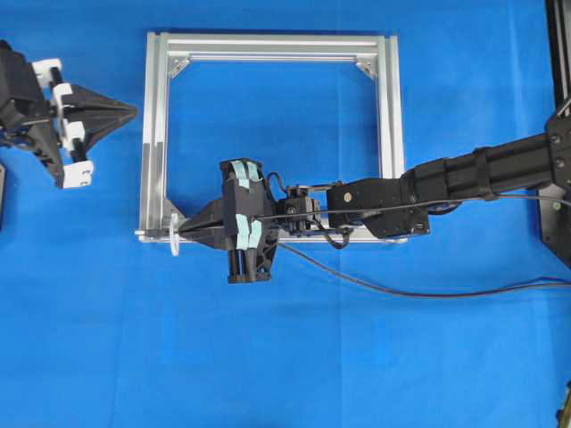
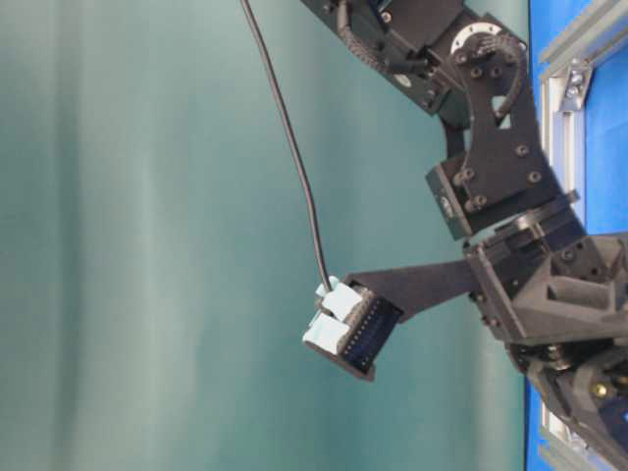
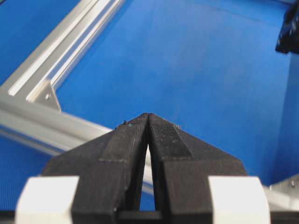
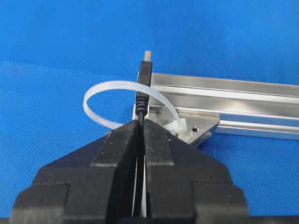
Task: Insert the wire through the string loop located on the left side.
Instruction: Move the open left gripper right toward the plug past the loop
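The wire [image 4: 144, 81] is a thin black cable with a slim plug and a metal tip. My right gripper [image 4: 141, 122] is shut on it just behind the plug. The plug sticks forward and crosses the top band of the whitish string loop [image 4: 110, 88], which stands at the silver frame's corner [image 4: 196, 128]; I cannot tell whether the tip is inside the loop. From overhead, the right gripper [image 1: 185, 234] points left at the string loop [image 1: 173, 242] on the frame's near-left corner, and the wire [image 1: 401, 291] trails off right. My left gripper [image 1: 132, 111] is shut and empty, left of the frame, also seen as left gripper [image 3: 148, 115].
The silver aluminium frame [image 1: 157, 134] lies flat on the blue table, and its rail [image 3: 42, 114] crosses just ahead of the left gripper. The right arm [image 1: 464, 178] lies across the frame's near rail. A thick black arm cable [image 2: 294, 157] hangs beside the wrist.
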`<state>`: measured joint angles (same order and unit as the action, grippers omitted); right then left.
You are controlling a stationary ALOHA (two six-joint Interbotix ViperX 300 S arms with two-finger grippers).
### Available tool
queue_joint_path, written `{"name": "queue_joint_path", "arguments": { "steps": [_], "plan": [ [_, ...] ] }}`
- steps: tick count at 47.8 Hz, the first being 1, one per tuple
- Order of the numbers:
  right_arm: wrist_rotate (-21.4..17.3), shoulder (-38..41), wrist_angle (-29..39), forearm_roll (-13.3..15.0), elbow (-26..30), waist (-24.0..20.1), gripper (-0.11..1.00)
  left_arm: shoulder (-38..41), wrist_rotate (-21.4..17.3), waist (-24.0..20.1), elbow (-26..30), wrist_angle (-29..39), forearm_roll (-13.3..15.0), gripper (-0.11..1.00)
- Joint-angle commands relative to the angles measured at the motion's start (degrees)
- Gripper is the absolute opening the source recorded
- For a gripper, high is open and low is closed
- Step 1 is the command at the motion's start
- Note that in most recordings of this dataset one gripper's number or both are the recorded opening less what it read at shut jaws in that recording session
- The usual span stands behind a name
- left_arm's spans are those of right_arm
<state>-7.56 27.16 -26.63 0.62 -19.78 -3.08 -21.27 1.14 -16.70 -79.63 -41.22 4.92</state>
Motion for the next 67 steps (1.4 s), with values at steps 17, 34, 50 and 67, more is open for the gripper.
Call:
{"name": "queue_joint_path", "arguments": {
  "steps": [17, 34, 50, 67],
  "plan": [
    [0.1, -1.2, -0.5, 0.0, 1.3, 0.2, -0.1, -2.0, 1.1, 10.5, 0.9, 3.3, -0.3, 0.0],
    [0.2, -1.1, -0.5, 0.0, 1.3, 0.2, -0.1, -5.4, 1.1, 26.5, 0.9, 3.3, -0.4, 0.0],
    [0.1, -1.1, -0.6, 0.1, 1.4, 0.2, -0.1, -4.4, 1.1, 28.5, 1.7, 4.0, -0.4, 0.0],
    [0.2, -1.2, -0.5, 0.1, 1.5, 0.2, -0.1, -4.1, 1.1, 28.5, 2.2, 4.3, -0.3, 0.32]
  ]
}}
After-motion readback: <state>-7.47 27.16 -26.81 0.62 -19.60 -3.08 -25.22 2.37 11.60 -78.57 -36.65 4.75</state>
